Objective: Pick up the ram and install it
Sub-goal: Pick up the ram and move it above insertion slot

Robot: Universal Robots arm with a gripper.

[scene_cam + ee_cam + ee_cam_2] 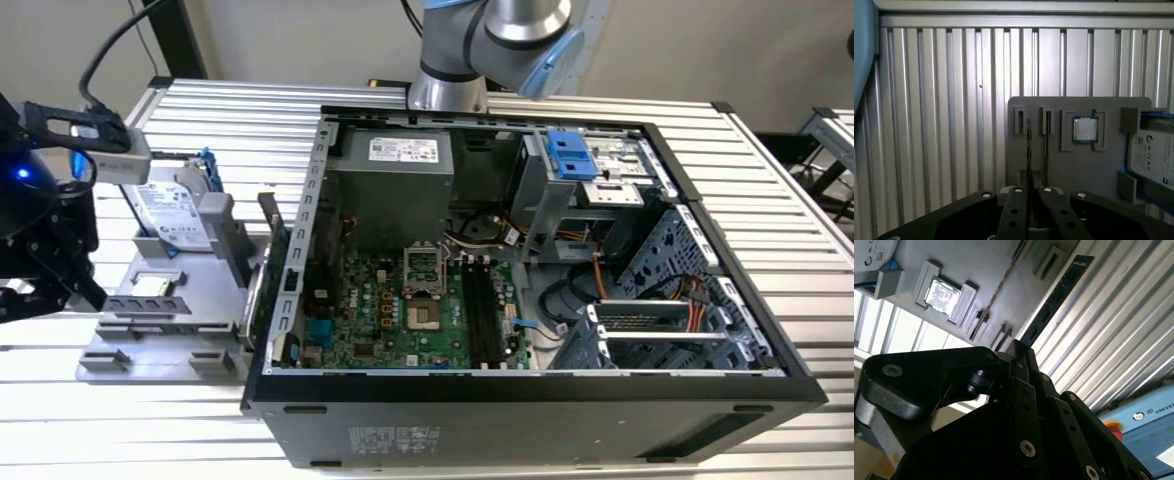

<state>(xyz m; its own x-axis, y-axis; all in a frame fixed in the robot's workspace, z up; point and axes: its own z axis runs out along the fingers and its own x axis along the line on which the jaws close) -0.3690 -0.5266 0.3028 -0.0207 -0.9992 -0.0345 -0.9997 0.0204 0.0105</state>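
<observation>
Dark and thin, the ram [1053,301] is held by one end in my gripper [1016,346]. My jaws are pressed together on its flat faces, with nothing else between them. Its long axis runs out sideways from my fingertips, about level, above the grey fixture plate [1104,175].

In the first wrist view it shows edge-on as a fine line ending just beside a small holder slot [1020,122]. In the second wrist view its far end sits off to one side of that slot. I judge that it hangs free of the slot rather than seated in it.

The silver processor chip [1085,129] lies near, on the same plate. In the exterior view the plate sits at nine o'clock from the open computer case [534,385]. The long black motherboard slots [487,315] inside the case lie well apart from the plate, toward three o'clock.
</observation>
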